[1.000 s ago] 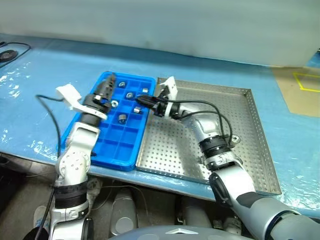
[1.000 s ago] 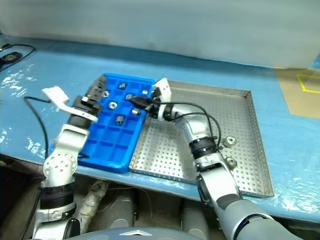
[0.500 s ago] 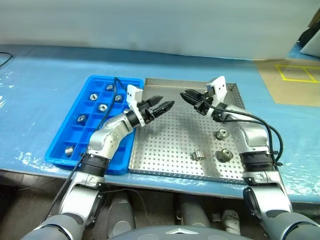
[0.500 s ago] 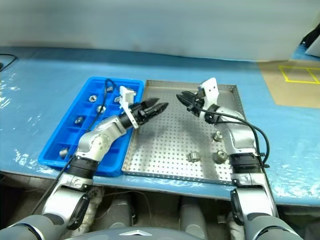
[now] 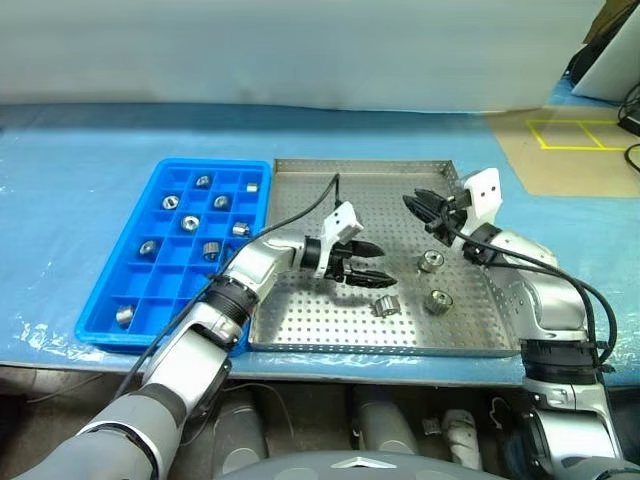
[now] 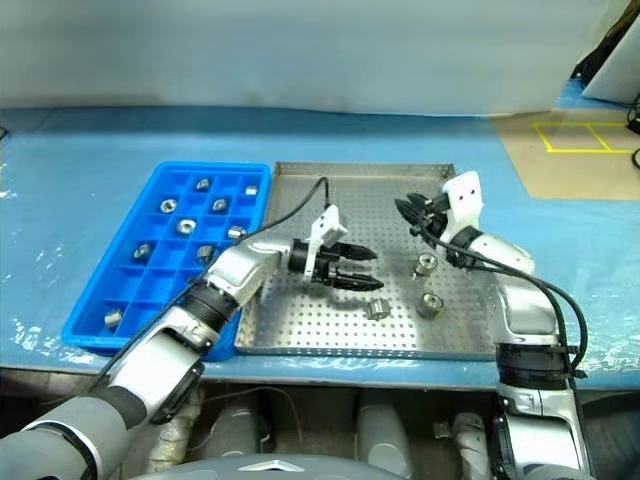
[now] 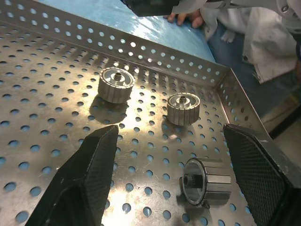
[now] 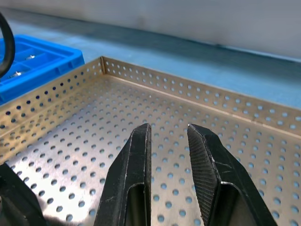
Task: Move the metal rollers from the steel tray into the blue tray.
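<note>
At the left of the head view sits the blue tray (image 5: 110, 300), with several metal rollers (image 5: 190, 223) lying in its upper compartments and one near its lower left corner. Right of it, touching its edge, lies the steel tray (image 5: 340, 330). My left gripper (image 5: 367, 264) hangs over the tray's middle, fingers spread wide and empty, aimed at three rollers lying at lower centre-right. Further right, my right gripper (image 5: 414, 204) hovers pinched nearly together, holding nothing.
</note>
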